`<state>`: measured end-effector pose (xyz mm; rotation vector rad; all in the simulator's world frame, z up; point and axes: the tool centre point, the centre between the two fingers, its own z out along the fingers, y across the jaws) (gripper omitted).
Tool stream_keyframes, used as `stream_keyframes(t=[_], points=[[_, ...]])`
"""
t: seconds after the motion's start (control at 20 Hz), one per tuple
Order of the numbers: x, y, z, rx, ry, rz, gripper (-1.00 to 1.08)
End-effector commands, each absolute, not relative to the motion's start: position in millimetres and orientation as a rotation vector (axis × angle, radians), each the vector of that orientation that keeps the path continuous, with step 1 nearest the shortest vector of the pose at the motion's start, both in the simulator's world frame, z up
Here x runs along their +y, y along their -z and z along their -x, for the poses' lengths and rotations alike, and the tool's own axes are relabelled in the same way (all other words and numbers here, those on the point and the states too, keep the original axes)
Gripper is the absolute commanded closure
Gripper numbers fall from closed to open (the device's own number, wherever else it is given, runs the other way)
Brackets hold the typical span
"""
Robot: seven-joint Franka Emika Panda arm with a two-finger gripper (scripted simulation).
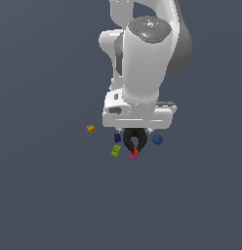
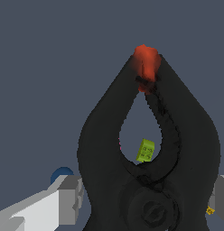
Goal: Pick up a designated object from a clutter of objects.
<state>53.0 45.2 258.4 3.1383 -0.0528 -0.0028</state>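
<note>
Wrist view fills almost entirely with the black spring clamp with splayed handles and a red-orange tip (image 2: 150, 149), and at either lower edge I can make out the light grey fingers (image 2: 64, 198) of the gripper (image 2: 147, 203) flanking the clamp's pivot end. They sit on both sides of the body, but I cannot tell whether they are pressing on it or standing just clear. In the exterior view the clamp (image 1: 134, 140) hangs directly under the white arm's hand, tip pointing away from it, and whether it rests on the dark grey floor (image 1: 45, 195) or is raised off it I cannot say. Close around it lie a small purple brick (image 1: 117, 137), a green brick (image 1: 115, 151), a pink brick (image 1: 131, 156), and a small blue ball (image 1: 157, 139); a yellow brick (image 1: 90, 129) sits farther off. My worry is the hold: the pivot end is rounded and the long handles are heavy on one side, so the clamp could swing or slip between the fingers. A low carry could also knock the pink brick.
</note>
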Motion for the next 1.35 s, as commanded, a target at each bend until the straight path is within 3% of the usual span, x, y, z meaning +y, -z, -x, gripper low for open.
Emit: stream_keyframes(t=[0.0,0.6,1.3], points=[[69.5,-280.4,-57.3,-0.054,0.0,-3.139,1.08],[148.5,-347.9,-75.7,-0.055,0.0,-3.141,1.08],[166.2,-362.9,-81.7,-0.054,0.0,-3.141,1.08]])
